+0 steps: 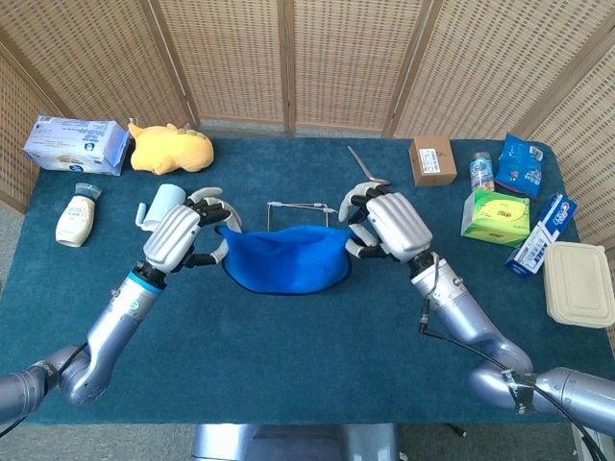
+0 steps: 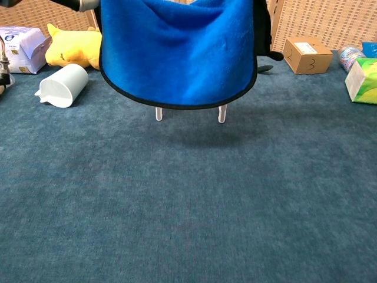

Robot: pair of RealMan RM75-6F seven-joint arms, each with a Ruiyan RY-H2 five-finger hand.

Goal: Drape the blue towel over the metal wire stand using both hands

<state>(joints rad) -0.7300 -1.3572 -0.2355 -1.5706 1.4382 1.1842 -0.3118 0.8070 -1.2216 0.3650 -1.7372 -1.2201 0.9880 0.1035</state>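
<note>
The blue towel [image 1: 284,259] was held aloft, stretched between the left hand [image 1: 179,236] and right hand [image 1: 389,226], each gripping one end, just before the metal wire stand [image 1: 300,206].

Head view: high above, angled steeply down, covering the whole table [image 1: 288,365] at a distance. Chest view: well above the table, angled down, facing forward, close behind the towel [image 2: 177,53]. Shared: towel, stand, cup [image 2: 62,85], box [image 2: 305,54].
</note>
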